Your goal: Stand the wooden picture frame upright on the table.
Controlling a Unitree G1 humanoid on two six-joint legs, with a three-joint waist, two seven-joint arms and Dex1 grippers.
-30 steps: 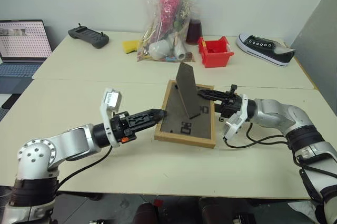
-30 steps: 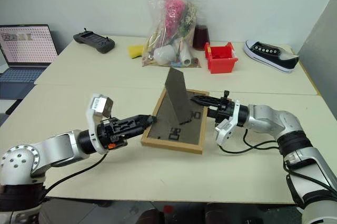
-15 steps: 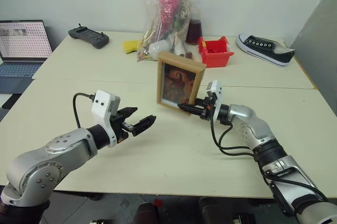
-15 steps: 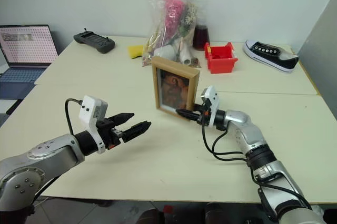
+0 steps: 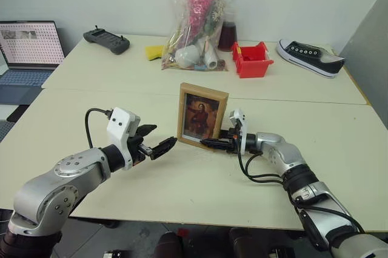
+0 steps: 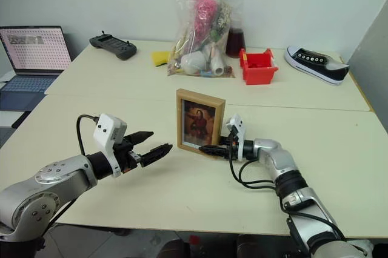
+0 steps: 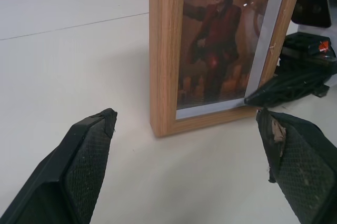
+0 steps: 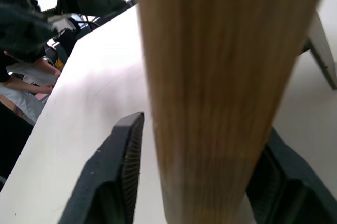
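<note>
The wooden picture frame [image 5: 202,116] stands upright near the middle of the table [image 5: 182,191], its dark reddish portrait facing me. My right gripper [image 5: 204,143] lies low at the frame's lower right corner. Its jaws straddle the frame's edge, and in the right wrist view one finger [image 8: 126,161] stands clear of the wood [image 8: 221,77]. My left gripper [image 5: 165,134] hovers open a short way to the left of the frame, pointing at it without touching. The left wrist view has the frame [image 7: 210,50] between that gripper's spread fingers, further off.
Along the far side are a clear bag of odds and ends [image 5: 195,25], a red bin [image 5: 250,59], a black-and-white shoe [image 5: 309,49], a yellow sponge [image 5: 153,51], a black controller [image 5: 106,40] and an open laptop [image 5: 27,49]. A grey panel [image 5: 373,58] rises at right.
A second ago the frame lay face down with its stand raised; now it stands upright. My left gripper drew back from its edge and rolled. The right jaws have widened.
</note>
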